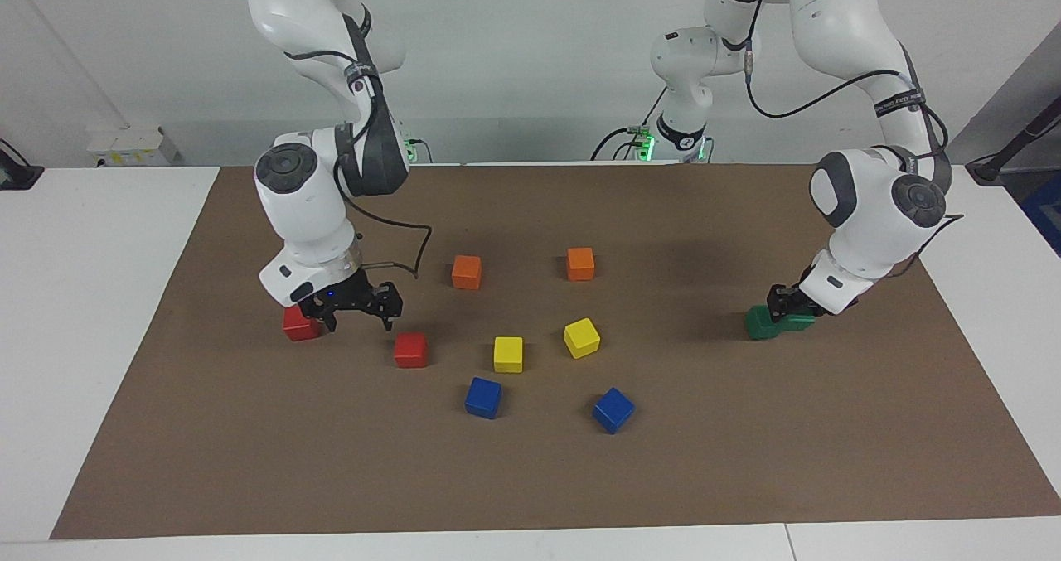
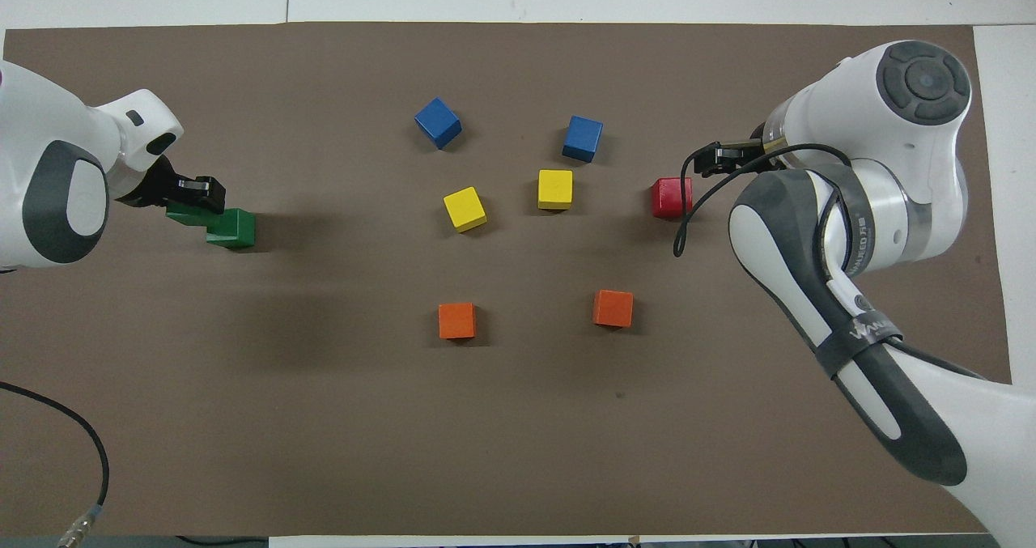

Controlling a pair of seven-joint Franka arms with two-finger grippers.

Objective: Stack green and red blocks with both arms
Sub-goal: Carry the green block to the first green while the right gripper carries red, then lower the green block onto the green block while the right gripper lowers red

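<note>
One green block [image 1: 759, 324] [image 2: 232, 228] rests on the brown mat at the left arm's end. My left gripper [image 1: 783, 300] [image 2: 193, 193] is shut on a second green block [image 1: 801, 322] [image 2: 186, 215], held low and close beside the first one. One red block [image 1: 300, 326] sits at the right arm's end, partly covered by the right wrist and hidden in the overhead view. Another red block [image 1: 410, 350] [image 2: 671, 197] lies nearer the middle. My right gripper [image 1: 355, 311] [image 2: 723, 158] hangs open and holding nothing, well above the mat between the two red blocks.
In the middle of the mat [image 1: 746, 461] lie two orange cubes [image 1: 467, 272] [image 1: 580, 263], two yellow cubes [image 1: 508, 354] [image 1: 581, 337] and two blue cubes [image 1: 483, 397] [image 1: 612, 409]. White table borders the mat on all sides.
</note>
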